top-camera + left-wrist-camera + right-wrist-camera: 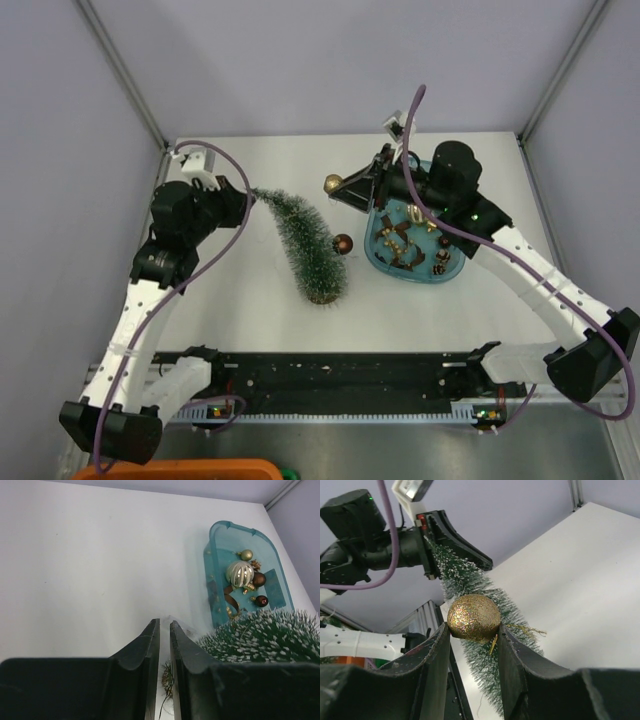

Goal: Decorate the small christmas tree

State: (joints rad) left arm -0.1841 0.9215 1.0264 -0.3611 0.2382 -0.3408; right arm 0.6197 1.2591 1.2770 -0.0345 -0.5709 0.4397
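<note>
The small christmas tree [305,240] stands tilted on the table, its tip beside my left gripper [247,197], whose jaws are nearly closed. The tree's frosted bristles also show in the left wrist view [265,635] and the right wrist view [470,580]. A dark red bauble [343,243] hangs on the tree's right side. My right gripper [345,188] is shut on a gold glitter ball [473,617], held above the table just right of the tree's upper part; the ball also shows in the top view [333,184].
A translucent blue oval tray [378,258] right of the tree holds several ornaments and ribbons, among them a silver-gold ball [240,573] and a brown ball [258,579]. A black rail [340,375] runs along the near edge. Walls enclose the table.
</note>
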